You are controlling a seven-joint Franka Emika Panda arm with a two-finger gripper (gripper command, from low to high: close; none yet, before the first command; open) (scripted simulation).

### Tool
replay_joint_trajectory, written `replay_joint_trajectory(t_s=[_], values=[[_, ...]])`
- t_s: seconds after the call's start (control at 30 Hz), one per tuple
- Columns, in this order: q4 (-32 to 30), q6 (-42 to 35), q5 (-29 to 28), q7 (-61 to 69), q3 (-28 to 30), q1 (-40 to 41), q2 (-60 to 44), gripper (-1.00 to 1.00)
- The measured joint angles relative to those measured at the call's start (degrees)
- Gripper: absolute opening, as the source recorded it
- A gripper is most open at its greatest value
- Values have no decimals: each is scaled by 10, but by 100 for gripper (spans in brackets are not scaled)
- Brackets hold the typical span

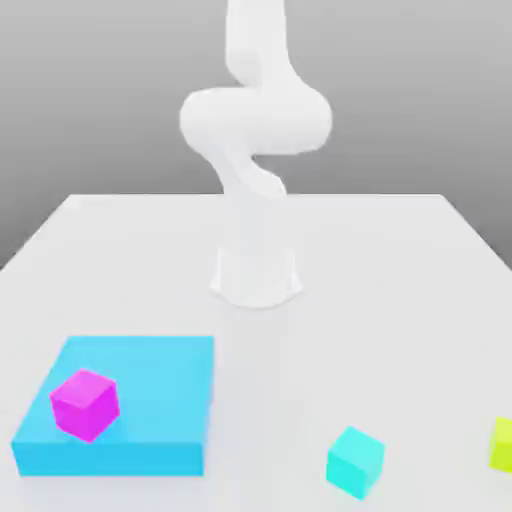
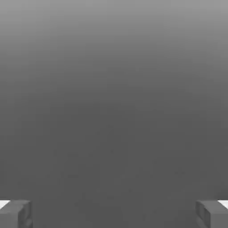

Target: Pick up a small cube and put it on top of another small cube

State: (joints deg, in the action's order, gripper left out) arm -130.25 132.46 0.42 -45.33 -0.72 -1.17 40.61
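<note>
A magenta small cube (image 1: 85, 403) rests on a flat blue slab (image 1: 150, 400) at the front of the exterior view's left. A cyan small cube (image 1: 355, 461) sits on the white table toward the front right, and a yellow-green cube (image 1: 503, 444) is cut off by the right edge. In the hand view my gripper (image 2: 114, 214) is open, its two grey fingertips (image 2: 15, 213) far apart with nothing between them, facing plain grey background. The white arm (image 1: 255, 130) rises from its base at the table's middle.
The arm's round base (image 1: 256, 278) stands on the white table (image 1: 400, 300) behind the cubes. The blue slab takes up the front left corner. The table's edges run along the far side and both flanks.
</note>
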Motion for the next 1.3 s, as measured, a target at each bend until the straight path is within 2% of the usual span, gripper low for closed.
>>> replay_joint_trajectory(t_s=[0.5, 1.13, 1.27, 1.3], values=[[92, 41, -3, 10, -67, -58, -314, 0], [209, 88, -97, -38, -104, -185, -715, 0], [232, 130, -115, -48, -92, -206, -798, 0], [237, 142, -118, -50, -88, -210, -815, -100]])
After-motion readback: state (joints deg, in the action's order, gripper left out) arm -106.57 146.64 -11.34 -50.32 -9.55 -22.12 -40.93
